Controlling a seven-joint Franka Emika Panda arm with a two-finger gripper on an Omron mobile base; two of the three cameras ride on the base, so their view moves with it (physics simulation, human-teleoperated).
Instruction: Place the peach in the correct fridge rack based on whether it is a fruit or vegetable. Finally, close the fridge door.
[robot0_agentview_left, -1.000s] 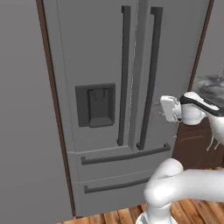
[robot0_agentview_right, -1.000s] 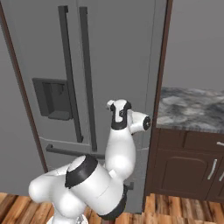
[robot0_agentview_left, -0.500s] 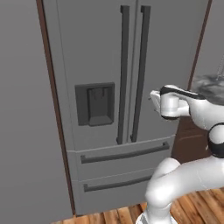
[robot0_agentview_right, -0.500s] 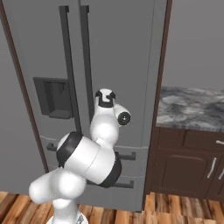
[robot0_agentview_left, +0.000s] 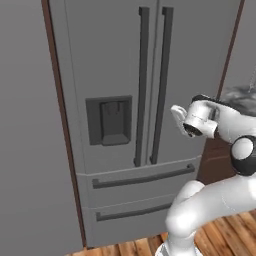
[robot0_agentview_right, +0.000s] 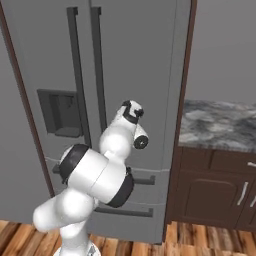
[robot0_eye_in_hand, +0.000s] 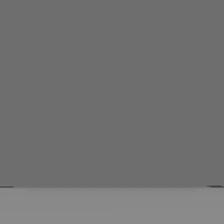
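Note:
The grey fridge (robot0_agentview_left: 115, 60) stands with both upper doors shut, and the right door (robot0_agentview_right: 142, 50) lies flush with the left. The peach and the fridge rack are hidden behind the doors. My gripper (robot0_agentview_left: 179, 114) hovers close in front of the right door, just right of its dark handle (robot0_agentview_left: 162, 85), at about mid height (robot0_agentview_right: 129, 107). In the hand view a flat grey door face is very near, and the two dark fingertips (robot0_eye_in_hand: 215, 187) sit far apart at the edges with nothing between them.
A dark water dispenser (robot0_agentview_left: 109, 120) is set in the left door. Two drawers with bar handles (robot0_agentview_left: 142, 178) lie below. A marble counter (robot0_agentview_right: 220, 122) on dark cabinets (robot0_agentview_right: 215, 192) stands right of the fridge. The floor (robot0_agentview_right: 150, 247) is wood.
My arm has swung left from the counter side to the right door. That door's handle has drawn closer to the left one, and the door now sits flush.

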